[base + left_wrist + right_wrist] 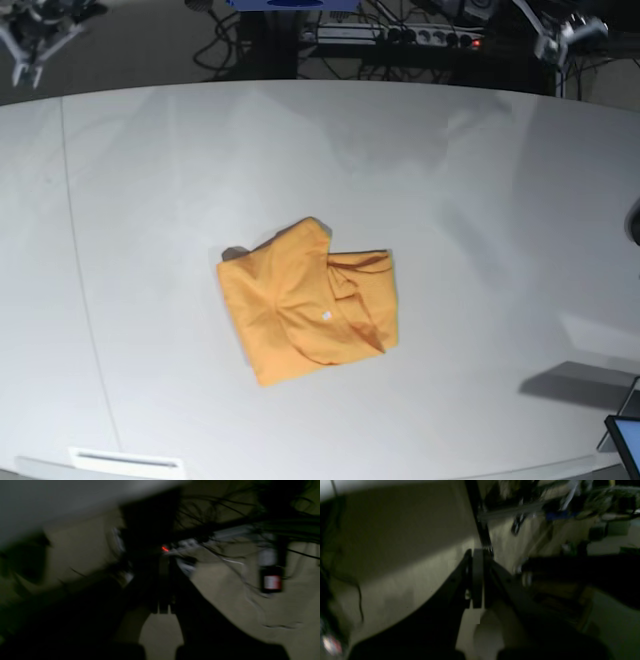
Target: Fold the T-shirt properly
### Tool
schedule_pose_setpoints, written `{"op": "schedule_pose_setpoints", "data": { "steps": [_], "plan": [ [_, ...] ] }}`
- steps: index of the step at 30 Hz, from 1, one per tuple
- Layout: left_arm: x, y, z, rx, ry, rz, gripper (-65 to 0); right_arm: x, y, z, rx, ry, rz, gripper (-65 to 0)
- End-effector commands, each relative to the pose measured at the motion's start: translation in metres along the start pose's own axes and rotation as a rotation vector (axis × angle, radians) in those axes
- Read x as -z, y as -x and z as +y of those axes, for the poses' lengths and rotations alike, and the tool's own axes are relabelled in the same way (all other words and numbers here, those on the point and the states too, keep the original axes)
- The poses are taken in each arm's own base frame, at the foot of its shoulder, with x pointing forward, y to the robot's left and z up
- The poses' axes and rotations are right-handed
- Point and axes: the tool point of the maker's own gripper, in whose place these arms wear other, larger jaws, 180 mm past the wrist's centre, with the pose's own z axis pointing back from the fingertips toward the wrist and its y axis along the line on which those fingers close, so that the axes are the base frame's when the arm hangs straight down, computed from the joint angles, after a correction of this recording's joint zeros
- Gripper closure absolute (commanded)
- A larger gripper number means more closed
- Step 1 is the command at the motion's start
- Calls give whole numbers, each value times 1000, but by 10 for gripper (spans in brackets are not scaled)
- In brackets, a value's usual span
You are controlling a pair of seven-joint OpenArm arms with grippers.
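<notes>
While the white table [480,250] fills the base view, the T-shirt [305,300] lies folded near the table's middle. Well away from the table, the left pincer [163,585] and right pincer [477,580] are closed, empty.

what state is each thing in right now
T-shirt: folded into a rumpled bundle, lying on the table, nothing holding it
left gripper: jaws shut, empty, away from the shirt
right gripper: jaws shut, empty, away from the shirt
table: bears only the shirt
</notes>
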Motion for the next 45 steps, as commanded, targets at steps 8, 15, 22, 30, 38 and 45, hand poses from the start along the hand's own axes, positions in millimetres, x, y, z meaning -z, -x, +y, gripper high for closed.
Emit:
{"op": "schedule_pose_setpoints", "data": {
  "steps": [8, 15, 22, 30, 38, 45],
  "plan": [
    [36, 133, -109, 238, 198, 408, 0, 5, 131, 126, -366, -318, 266, -3],
    [92, 181, -167, 31, 271, 513, 0, -12, 196, 228, -599, -579, 254, -3],
    [143, 186, -200, -176, 333, 529, 0, 14, 180, 270, -429, -699, 273, -3],
    [188, 131, -210, -315, 327, 308, -3, -27, 131, 333, -186, -1064, 119, -10],
    [210, 78, -226, -350, 353, 216, -3, -25, 93, 353, -151, -1073, 72, -12],
    [216, 60, -231, -336, 368, 190, -3, 39, 90, 297, -218, -840, 69, -12]
  ]
}}
